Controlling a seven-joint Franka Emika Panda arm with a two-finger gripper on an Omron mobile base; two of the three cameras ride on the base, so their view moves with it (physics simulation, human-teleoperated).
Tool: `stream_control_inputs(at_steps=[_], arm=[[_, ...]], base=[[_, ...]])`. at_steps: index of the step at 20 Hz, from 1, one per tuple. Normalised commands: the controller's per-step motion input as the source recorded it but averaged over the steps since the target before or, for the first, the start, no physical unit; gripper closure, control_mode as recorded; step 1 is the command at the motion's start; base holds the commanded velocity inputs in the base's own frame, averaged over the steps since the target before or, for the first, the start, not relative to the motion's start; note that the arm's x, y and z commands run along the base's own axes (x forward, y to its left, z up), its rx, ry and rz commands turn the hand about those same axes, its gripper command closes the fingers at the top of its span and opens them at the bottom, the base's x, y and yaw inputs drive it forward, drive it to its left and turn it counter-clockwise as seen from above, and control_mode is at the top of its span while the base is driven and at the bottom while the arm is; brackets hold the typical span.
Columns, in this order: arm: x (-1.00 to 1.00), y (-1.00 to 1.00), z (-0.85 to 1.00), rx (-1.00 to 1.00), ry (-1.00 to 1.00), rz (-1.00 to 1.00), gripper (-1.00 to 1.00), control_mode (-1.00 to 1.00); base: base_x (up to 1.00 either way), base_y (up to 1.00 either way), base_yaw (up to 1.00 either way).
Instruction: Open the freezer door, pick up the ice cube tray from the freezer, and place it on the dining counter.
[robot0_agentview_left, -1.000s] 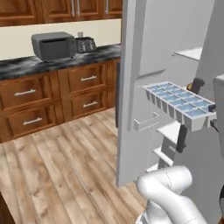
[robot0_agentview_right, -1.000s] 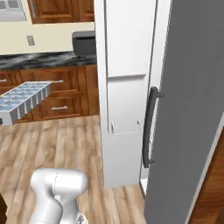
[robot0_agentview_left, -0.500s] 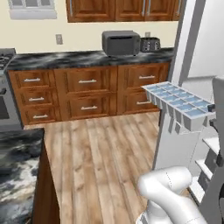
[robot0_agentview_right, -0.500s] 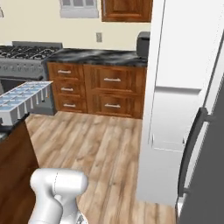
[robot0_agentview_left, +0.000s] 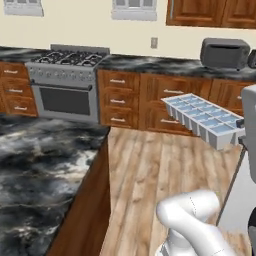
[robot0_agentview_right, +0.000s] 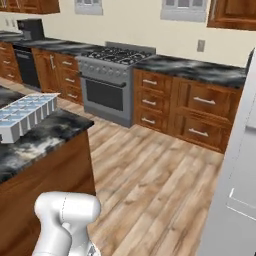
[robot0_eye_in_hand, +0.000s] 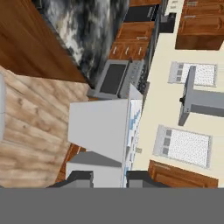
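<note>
Gripper (robot0_eye_in_hand: 109, 177) clamped on ice cube tray (robot0_agentview_left: 202, 118) — held level in air, dining counter (robot0_agentview_left: 42, 165) just left.

Black-and-white marbled stone island top (robot0_agentview_left: 45, 165): bare, open above. Wood-plank floor (robot0_agentview_left: 165, 165) beside it: unobstructed.

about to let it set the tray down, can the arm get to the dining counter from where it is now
Probably yes. The gripper holds the ice cube tray up in the air, and the dining counter lies just ahead to the arm's left with nothing standing on the near stone. Only open wooden floor lies between.
</note>
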Motion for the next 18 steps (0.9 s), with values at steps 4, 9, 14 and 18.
stream_control_inputs(at_steps=[4,9,14,18], arm=[[0.00,0.00,0.00,0.00,0.00,0.00,1.00,1.00],[0.00,0.00,0.00,0.00,0.00,0.00,1.00,1.00],[0.00,0.00,0.00,0.00,0.00,0.00,1.00,1.00],[0.00,0.00,0.00,0.00,0.00,0.00,1.00,1.00]], base=[[0.00,0.17,0.70],[-0.03,0.24,0.69],[-0.11,0.21,0.65],[-0.04,0.18,0.60]])
